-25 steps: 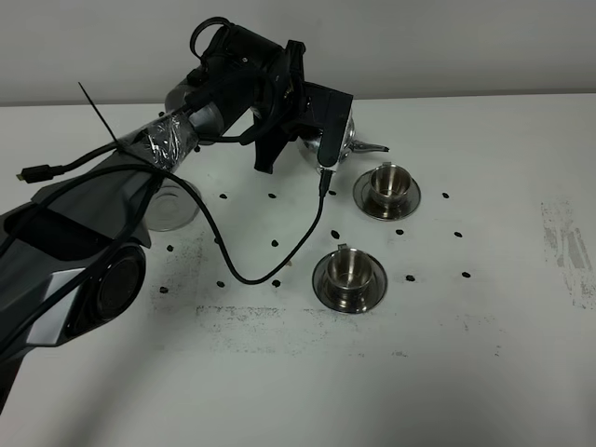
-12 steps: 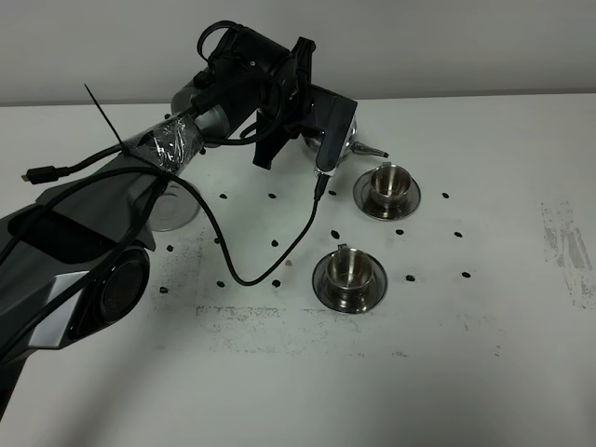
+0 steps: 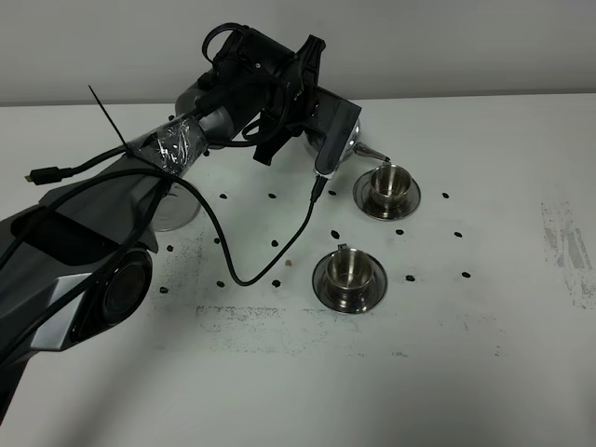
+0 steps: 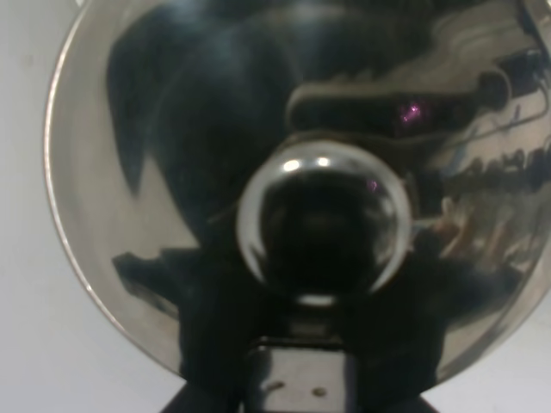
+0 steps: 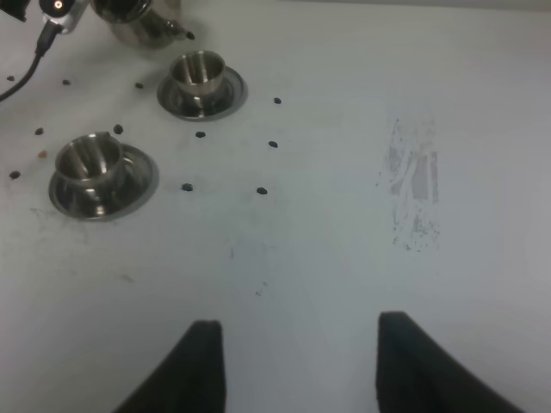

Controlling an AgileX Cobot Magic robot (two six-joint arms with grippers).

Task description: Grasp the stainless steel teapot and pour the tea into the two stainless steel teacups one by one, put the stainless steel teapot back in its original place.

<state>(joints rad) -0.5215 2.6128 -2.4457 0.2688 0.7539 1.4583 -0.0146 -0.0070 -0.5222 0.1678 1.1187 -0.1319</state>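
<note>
Noted left gripper (image 4: 301, 372) clamped tight on the handle of the stainless steel teapot (image 3: 353, 140), upper centre of the high view, with spout aimed down-right at the far teacup (image 3: 387, 183). Found right gripper (image 5: 297, 370) part open, holding nothing, above bare table (image 5: 344, 241).

Judged: first pour about to start. Bring spout tip over the cup's mouth before tipping further. Tilt slowly and hold the handle firm against swivel. Stop short of the rim, then repeat at the near teacup (image 3: 348, 268), lower centre.

Compared with a second ago: pot and wrist shifted up and right, with spout dipped closer to the far teacup. No shift seen in either cup. Noted saucer (image 3: 175, 212) at mid-left, awaiting the pot's return.
</note>
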